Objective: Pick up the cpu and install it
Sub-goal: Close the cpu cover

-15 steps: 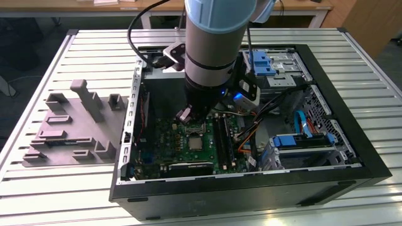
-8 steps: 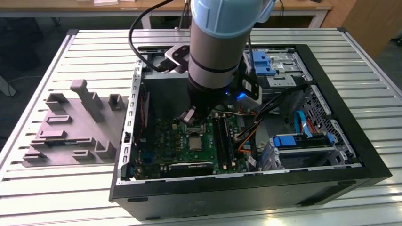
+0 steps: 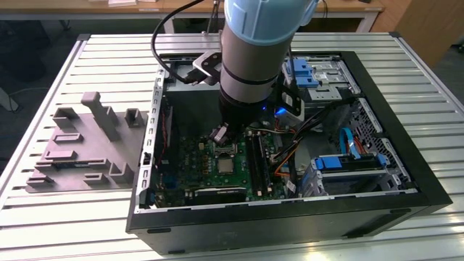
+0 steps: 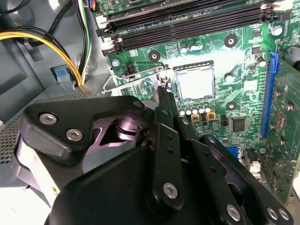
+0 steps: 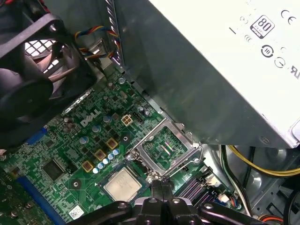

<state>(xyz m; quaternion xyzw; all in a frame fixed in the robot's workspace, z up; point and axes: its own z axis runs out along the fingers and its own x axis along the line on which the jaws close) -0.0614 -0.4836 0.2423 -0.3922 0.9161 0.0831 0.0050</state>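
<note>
The cpu (image 3: pixel 225 165), a small silvery square, lies flat in its socket on the green motherboard (image 3: pixel 197 163) inside the open computer case. It also appears in both wrist views, the cpu (image 4: pixel 196 83) (image 5: pixel 123 184) free of any grip. The socket's metal frame (image 5: pixel 165 149) stands flipped open beside it. My gripper (image 3: pixel 219 134) hangs just above the board at the open frame's edge, beside the cpu. In both wrist views my gripper (image 4: pixel 162 93) (image 5: pixel 161 183) has its dark fingers pressed together with nothing seen between them.
A big grey box with a white label (image 5: pixel 234 56) looms close over the socket. A black fan (image 5: pixel 28 61), memory slots (image 4: pixel 187 23) and yellow and black cables (image 4: pixel 70 51) crowd the board. A grey fixture (image 3: pixel 87 147) lies on the slatted table at the exterior view's left.
</note>
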